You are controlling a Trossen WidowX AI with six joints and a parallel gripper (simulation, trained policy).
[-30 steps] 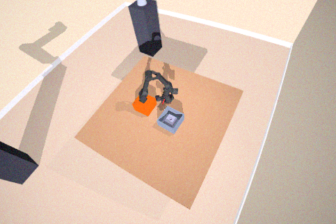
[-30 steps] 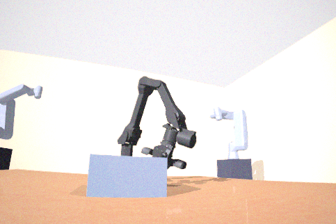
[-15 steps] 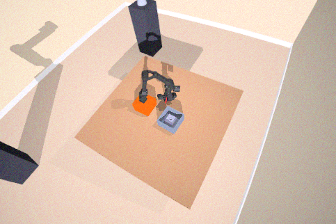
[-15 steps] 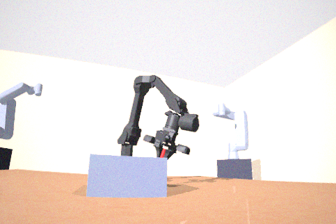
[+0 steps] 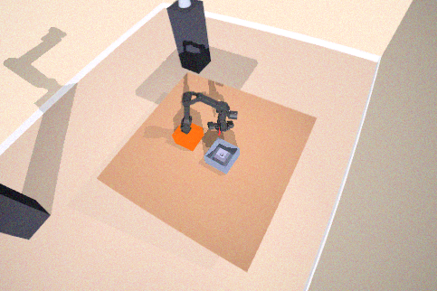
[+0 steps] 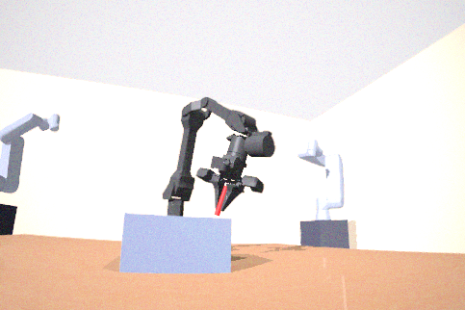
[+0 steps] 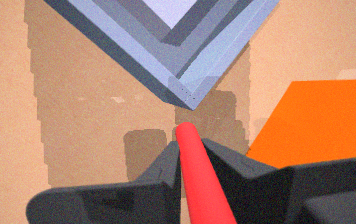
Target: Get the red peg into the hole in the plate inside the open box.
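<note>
The red peg [image 5: 219, 133] [image 6: 220, 201] [image 7: 199, 175] is held above the table, tilted in the exterior view, with its lower end sticking out past the fingertips. My gripper [image 6: 222, 205] [image 7: 188, 146] is shut on it. The blue-grey open box [image 5: 215, 164] [image 6: 177, 245] [image 7: 132, 55] stands on the table. The peg is outside the box, beside its near corner in the wrist view. The pale plate [image 5: 218, 156] [image 7: 171, 10] shows inside the box, with a small hole visible in the top view. The peg's upper end is hidden at the gripper.
An orange block [image 5: 188, 136] [image 7: 310, 120] sits by the arm's base, to the right in the wrist view. The brown table top [image 5: 257, 194] [image 6: 293, 289] lies under the box. Dark pedestals [image 5: 191, 41] [image 6: 323, 234] stand farther off, with pale arms on them in the exterior view.
</note>
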